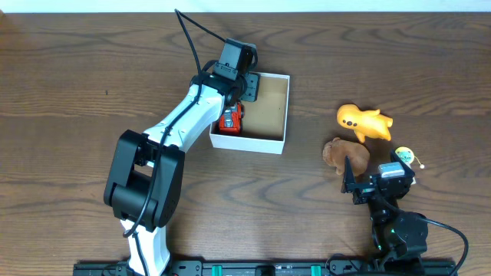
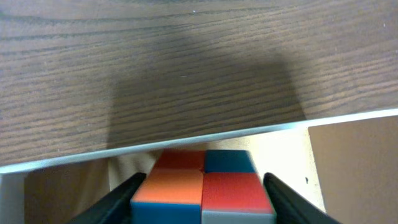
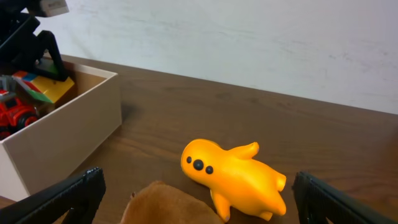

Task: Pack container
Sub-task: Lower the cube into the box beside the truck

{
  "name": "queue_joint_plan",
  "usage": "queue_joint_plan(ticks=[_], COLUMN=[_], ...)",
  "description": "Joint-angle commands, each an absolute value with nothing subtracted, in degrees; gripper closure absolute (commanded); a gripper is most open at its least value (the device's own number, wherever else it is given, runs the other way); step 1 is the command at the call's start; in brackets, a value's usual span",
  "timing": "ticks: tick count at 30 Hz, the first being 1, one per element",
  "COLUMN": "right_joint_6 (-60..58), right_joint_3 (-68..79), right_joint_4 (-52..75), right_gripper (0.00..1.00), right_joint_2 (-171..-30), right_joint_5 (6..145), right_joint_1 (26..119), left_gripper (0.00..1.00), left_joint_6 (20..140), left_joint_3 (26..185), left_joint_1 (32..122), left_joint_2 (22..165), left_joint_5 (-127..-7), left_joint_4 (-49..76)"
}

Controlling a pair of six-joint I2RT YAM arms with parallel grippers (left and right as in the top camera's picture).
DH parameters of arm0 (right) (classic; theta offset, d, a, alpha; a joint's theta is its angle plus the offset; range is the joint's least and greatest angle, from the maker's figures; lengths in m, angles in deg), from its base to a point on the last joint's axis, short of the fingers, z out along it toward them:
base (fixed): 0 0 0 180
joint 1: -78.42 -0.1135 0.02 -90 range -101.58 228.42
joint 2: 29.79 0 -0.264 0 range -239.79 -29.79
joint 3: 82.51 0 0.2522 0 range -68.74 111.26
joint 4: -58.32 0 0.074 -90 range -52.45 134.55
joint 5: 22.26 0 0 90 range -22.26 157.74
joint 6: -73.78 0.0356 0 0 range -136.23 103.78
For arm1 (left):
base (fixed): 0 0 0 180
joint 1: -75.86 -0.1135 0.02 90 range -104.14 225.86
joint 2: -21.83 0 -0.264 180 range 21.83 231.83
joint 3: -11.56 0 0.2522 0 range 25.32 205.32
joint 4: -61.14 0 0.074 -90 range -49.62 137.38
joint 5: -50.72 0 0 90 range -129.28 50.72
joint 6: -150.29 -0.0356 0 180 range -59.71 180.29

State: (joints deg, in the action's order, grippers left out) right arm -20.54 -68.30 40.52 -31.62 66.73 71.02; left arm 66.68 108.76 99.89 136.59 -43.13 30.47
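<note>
The container is a low white box with a tan inside, at the table's middle. A red toy car lies in its left part. My left gripper is down inside the box, opening around a multi-coloured cube between its fingers. The cube and car also show in the right wrist view. My right gripper is open and empty, just in front of a brown toy. A yellow toy lies beyond it.
A small round green and white toy lies right of the brown toy, beside the right gripper. The box's white rim and outer wall stand between the two arms. A pale wall runs along the table's far edge.
</note>
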Motion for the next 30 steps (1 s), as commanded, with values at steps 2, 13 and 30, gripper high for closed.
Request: queue_joint_plan(ticks=[2,13,30], right_joint_6=[-19.69,-19.69,-19.69], right_joint_3=[-68.43,-68.43,-68.43], right_joint_4=[40.3,40.3,40.3], right_gripper=[0.01,0.01,0.01], right_joint_2=[-31.49,-31.49,-31.49], right_joint_5=[66.68,66.7,66.68], right_joint_1=[71.28,71.28,71.28], left_gripper=[0.35,0.38,0.87], left_joint_6=[65.85,65.92,69.22], left_joint_3=[109.54,109.59,109.57], left_joint_1=[99.56,99.67,104.92], left_joint_2=[137.46,136.59,133.81], left_joint_5=[-42.26,-42.3,-47.46], left_joint_4=[30.14,30.97,31.13])
